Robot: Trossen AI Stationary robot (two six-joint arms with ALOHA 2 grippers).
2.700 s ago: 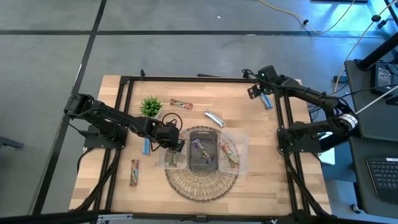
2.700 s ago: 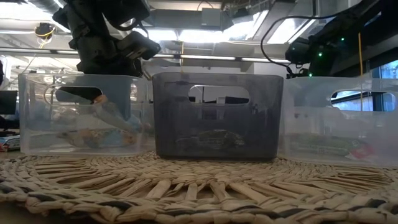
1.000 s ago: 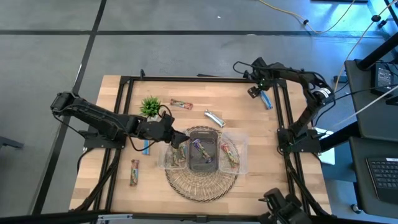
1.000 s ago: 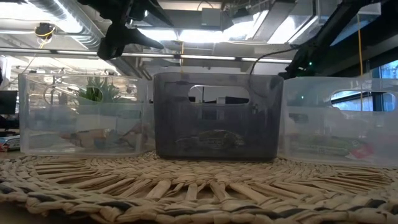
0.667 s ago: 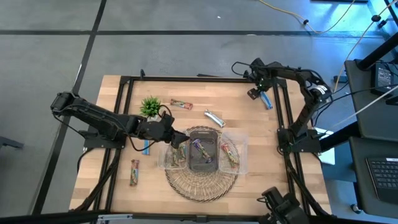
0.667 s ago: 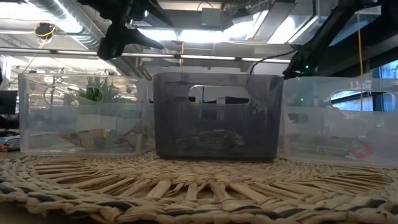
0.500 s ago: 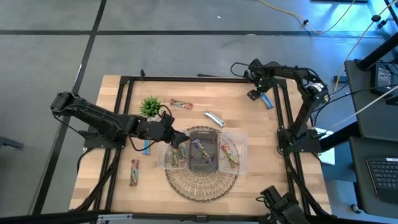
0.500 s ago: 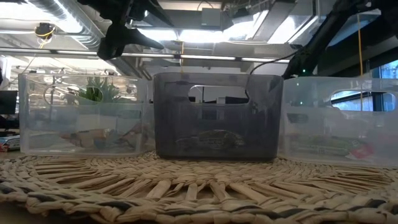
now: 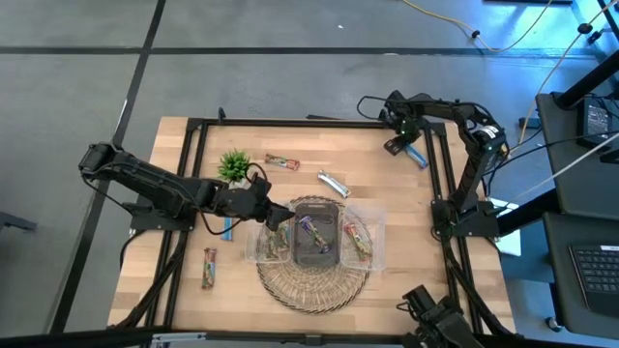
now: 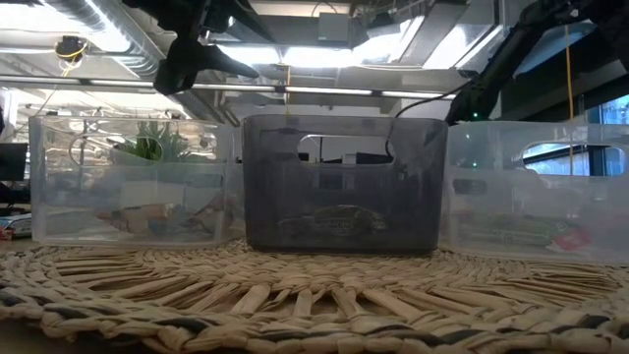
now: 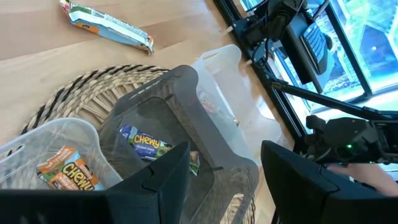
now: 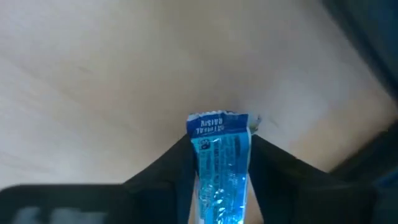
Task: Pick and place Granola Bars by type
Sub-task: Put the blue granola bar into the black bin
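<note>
The right gripper (image 12: 219, 163) is seen pinched on a blue bar (image 12: 221, 158) near the worktop's far right corner, while the left gripper (image 11: 224, 177) is held spread and empty above the three bins (image 9: 368, 253) on the woven mat (image 9: 311, 288) at the near edge. Sorting is judged partly done: bars are already lodged in each bin, and four others are left loose, a red-brown bar (image 9: 282, 162), a silver bar (image 9: 334, 182), a second blue bar (image 9: 227, 228) and a brown bar (image 9: 208, 267). A pale wood worktop in a black frame is noted, with a potted plant (image 9: 235, 164), grey floor and cables beyond.

Two dark jointed arms, black cables, blunt black-fingered left hand (image 11: 224, 180)
</note>
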